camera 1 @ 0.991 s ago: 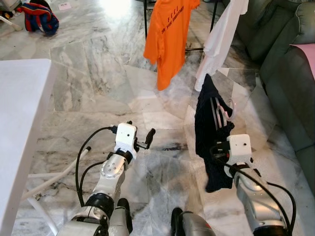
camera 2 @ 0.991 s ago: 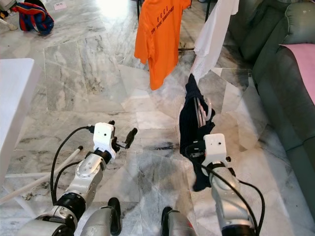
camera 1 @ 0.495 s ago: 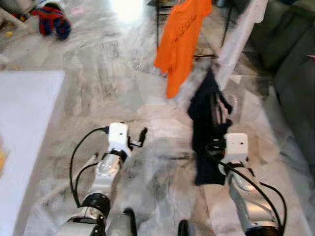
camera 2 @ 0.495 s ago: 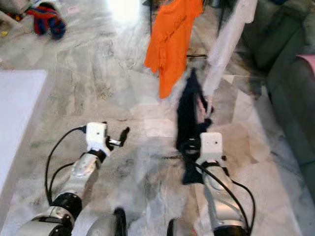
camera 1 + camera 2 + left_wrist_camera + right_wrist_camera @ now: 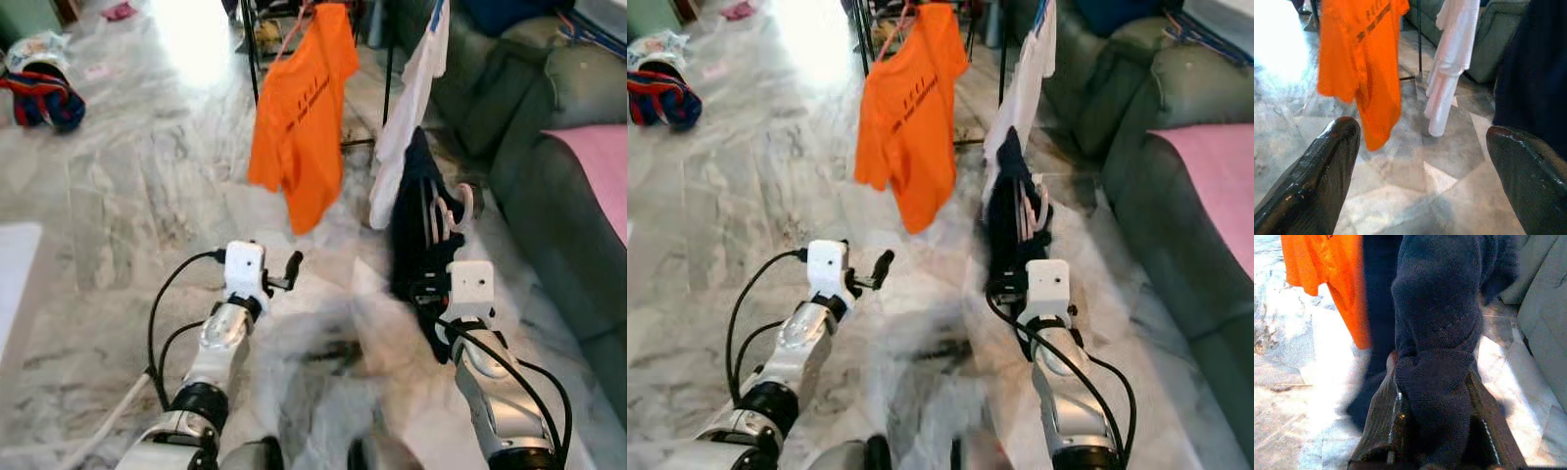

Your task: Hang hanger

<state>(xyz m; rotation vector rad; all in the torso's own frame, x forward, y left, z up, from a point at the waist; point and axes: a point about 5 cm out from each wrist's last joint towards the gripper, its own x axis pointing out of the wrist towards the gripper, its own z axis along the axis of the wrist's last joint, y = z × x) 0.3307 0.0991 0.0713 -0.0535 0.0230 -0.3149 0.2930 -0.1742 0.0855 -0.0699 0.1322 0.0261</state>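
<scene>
Carrying the hanger to the rack, not yet hung.
Right gripper (image 5: pixel 1432 431) fingers clamped on dark garment (image 5: pixel 416 230), pink hanger (image 5: pixel 460 208) probably inside; left gripper (image 5: pixel 1420 161) fingers apart, empty. Next: lift hook to rack (image 5: pixel 249 49) rail.

Right gripper (image 5: pixel 1019 284) clamped on dark navy garment (image 5: pixel 1009 211) with pale hanger (image 5: pixel 1034 211); orange T-shirt (image 5: pixel 906 113), white shirt (image 5: pixel 1019 83) on rack ahead.
</scene>
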